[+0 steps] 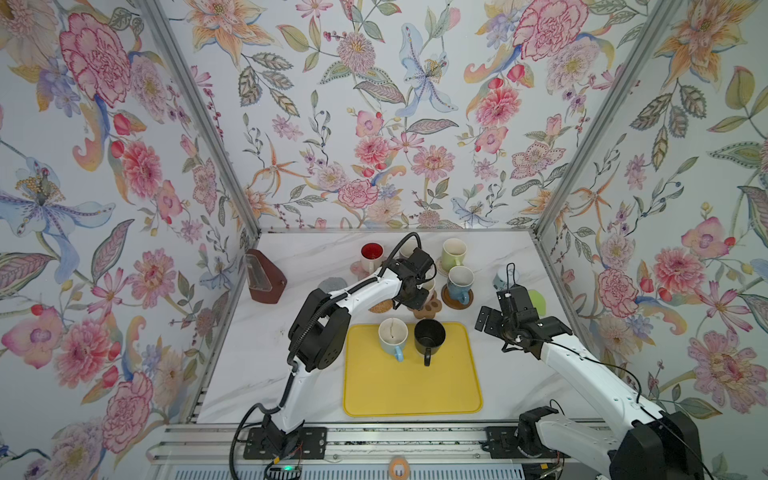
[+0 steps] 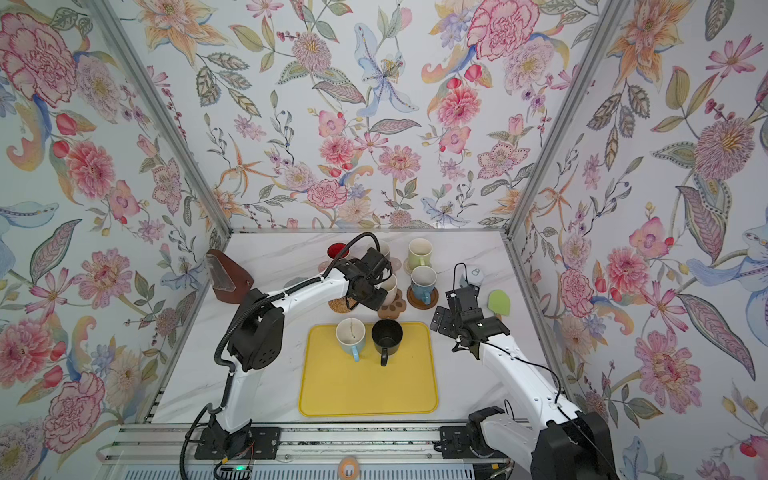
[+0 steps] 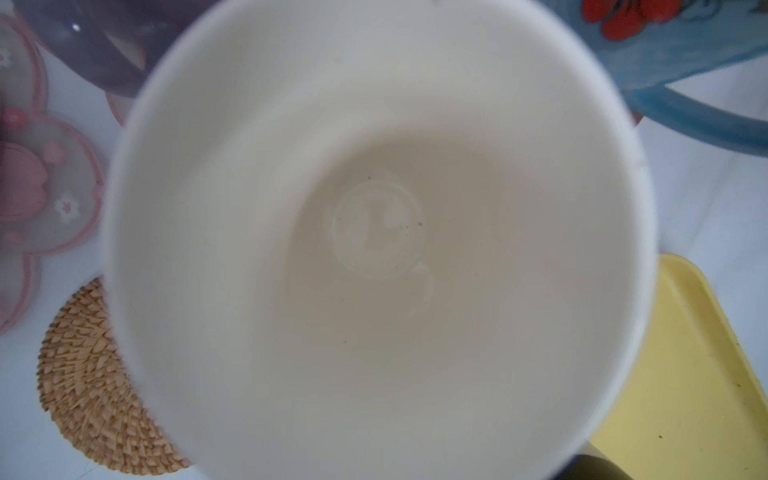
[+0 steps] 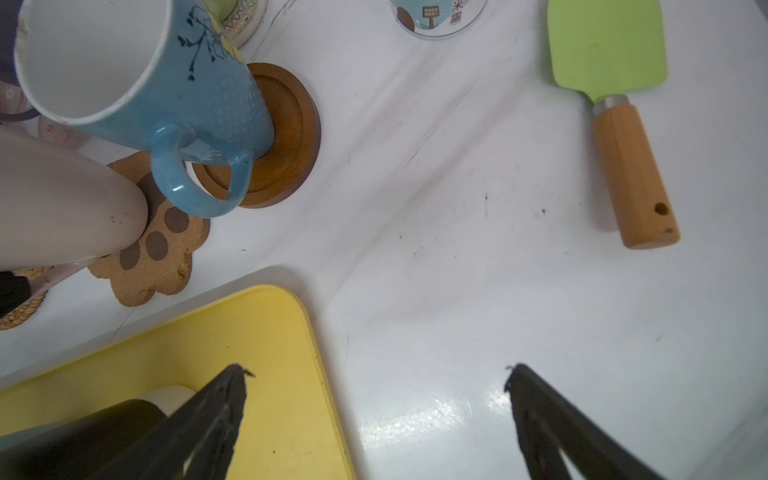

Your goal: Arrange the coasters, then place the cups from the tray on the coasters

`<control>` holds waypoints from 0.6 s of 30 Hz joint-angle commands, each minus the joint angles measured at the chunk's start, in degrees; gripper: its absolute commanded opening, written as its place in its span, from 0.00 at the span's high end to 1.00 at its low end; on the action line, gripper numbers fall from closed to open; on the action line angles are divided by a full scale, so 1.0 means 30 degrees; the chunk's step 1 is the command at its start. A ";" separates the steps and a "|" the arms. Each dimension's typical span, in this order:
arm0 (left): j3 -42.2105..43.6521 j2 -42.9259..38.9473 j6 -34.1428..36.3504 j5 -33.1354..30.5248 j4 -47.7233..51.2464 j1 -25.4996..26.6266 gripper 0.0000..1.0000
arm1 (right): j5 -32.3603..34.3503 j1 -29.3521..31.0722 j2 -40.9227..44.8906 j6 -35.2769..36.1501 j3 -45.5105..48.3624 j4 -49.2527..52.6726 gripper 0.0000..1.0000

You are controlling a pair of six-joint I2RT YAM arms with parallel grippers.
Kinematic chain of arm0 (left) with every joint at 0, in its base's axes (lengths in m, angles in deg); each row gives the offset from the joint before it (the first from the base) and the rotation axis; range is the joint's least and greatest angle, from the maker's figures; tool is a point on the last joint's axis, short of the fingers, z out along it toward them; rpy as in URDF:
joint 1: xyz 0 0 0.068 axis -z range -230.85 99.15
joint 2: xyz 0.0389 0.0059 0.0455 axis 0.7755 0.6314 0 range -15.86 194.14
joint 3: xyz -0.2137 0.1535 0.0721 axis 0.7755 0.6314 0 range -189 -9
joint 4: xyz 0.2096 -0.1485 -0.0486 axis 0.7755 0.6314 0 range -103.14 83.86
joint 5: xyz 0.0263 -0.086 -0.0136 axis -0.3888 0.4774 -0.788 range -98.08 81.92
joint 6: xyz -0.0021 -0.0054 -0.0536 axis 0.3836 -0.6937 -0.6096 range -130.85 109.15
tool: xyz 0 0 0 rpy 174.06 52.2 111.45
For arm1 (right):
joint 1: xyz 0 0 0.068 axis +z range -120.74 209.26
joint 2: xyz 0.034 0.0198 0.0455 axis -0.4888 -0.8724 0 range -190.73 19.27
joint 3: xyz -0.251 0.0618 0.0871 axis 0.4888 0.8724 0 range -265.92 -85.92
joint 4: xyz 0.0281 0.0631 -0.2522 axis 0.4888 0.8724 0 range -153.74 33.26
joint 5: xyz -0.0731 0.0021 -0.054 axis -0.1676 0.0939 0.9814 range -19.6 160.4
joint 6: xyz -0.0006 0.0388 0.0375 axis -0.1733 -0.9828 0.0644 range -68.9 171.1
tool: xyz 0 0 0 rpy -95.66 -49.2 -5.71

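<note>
My left gripper (image 1: 417,292) is shut on a pale pink cup (image 4: 62,199), whose inside (image 3: 374,249) fills the left wrist view and hides the fingers. The cup stands over the brown paw coaster (image 1: 433,308) (image 4: 153,253); contact cannot be told. The tan rattan coaster (image 1: 381,306) (image 3: 91,395) lies bare beside it. A blue cup (image 1: 459,282) sits on the dark wooden coaster (image 4: 291,137). The yellow tray (image 1: 411,386) holds a light blue cup (image 1: 392,336) and a black cup (image 1: 429,337). My right gripper (image 1: 494,308) (image 4: 374,372) hangs open over the table just right of the tray's far right corner.
At the back stand a white cup with a red inside (image 1: 371,254) on a pink flower coaster (image 3: 37,187), a lilac cup (image 3: 91,41) and a light green cup (image 1: 453,252). A grey woven coaster (image 1: 332,284), green spatula (image 4: 615,104), small jar (image 1: 505,276) and brown box (image 1: 264,276) lie around.
</note>
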 commanded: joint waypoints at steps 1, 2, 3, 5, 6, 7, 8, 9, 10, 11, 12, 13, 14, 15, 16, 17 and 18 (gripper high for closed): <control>-0.0837 0.0200 0.0288 0.0051 -0.0191 0.0117 0.96 | 0.0038 -0.0125 -0.0032 0.0213 -0.0455 0.0038 0.01; -0.0877 0.0222 0.0259 0.0065 -0.0180 0.0117 0.95 | 0.0056 -0.0145 -0.0035 0.0217 -0.0452 0.0026 0.01; -0.0897 0.0258 0.0229 0.0121 -0.0190 0.0100 0.94 | 0.0073 -0.0148 0.0002 0.0248 -0.0423 0.0038 0.01; -0.0954 0.0295 0.0171 0.0155 -0.0173 0.0128 0.89 | 0.0071 -0.0125 0.0021 0.0248 -0.0413 0.0036 0.01; -0.0984 0.0296 0.0156 0.0181 -0.0195 0.0117 0.87 | 0.0067 -0.0141 0.0027 0.0244 -0.0428 0.0038 0.01; -0.1014 0.0259 0.0115 0.0178 -0.0176 0.0102 0.84 | 0.0068 -0.0133 0.0050 0.0257 -0.0416 0.0030 0.01; -0.1046 0.0274 0.0090 0.0160 -0.0173 0.0128 0.83 | 0.0080 -0.0143 0.0039 0.0265 -0.0408 0.0033 0.01; -0.1093 0.0273 0.0057 0.0207 -0.0174 0.0113 0.81 | 0.0104 -0.0160 0.0048 0.0277 -0.0408 0.0038 0.01; -0.1129 0.0280 0.0063 0.0188 -0.0200 0.0118 0.80 | 0.0118 -0.0177 0.0028 0.0281 -0.0428 0.0031 0.01; -0.1156 0.0274 0.0040 0.0195 -0.0181 0.0104 0.78 | 0.0100 -0.0163 0.0042 0.0278 -0.0424 0.0020 0.01; -0.1181 0.0295 0.0049 0.0197 -0.0178 0.0117 0.77 | 0.0114 -0.0177 0.0051 0.0300 -0.0452 0.0020 0.01; -0.1189 0.0291 0.0037 0.0213 -0.0194 0.0114 0.76 | 0.0100 -0.0180 0.0053 0.0310 -0.0452 0.0038 0.01; -0.1218 0.0302 0.0003 0.0228 -0.0189 0.0117 0.74 | 0.0104 -0.0204 0.0057 0.0294 -0.0459 0.0014 0.01; -0.1223 0.0311 0.0002 0.0241 -0.0177 0.0099 0.73 | 0.0119 -0.0205 0.0061 0.0320 -0.0459 0.0023 0.01; -0.1219 0.0304 -0.0005 0.0277 -0.0180 0.0116 0.72 | 0.0098 -0.0202 0.0105 0.0314 -0.0445 0.0037 0.01; -0.1226 0.0299 -0.0033 0.0300 -0.0180 0.0117 0.72 | 0.0107 -0.0187 0.0090 0.0326 -0.0472 0.0037 0.01; -0.1224 0.0311 -0.0030 0.0323 -0.0199 0.0122 0.71 | 0.0141 -0.0206 0.0112 0.0318 -0.0481 0.0028 0.01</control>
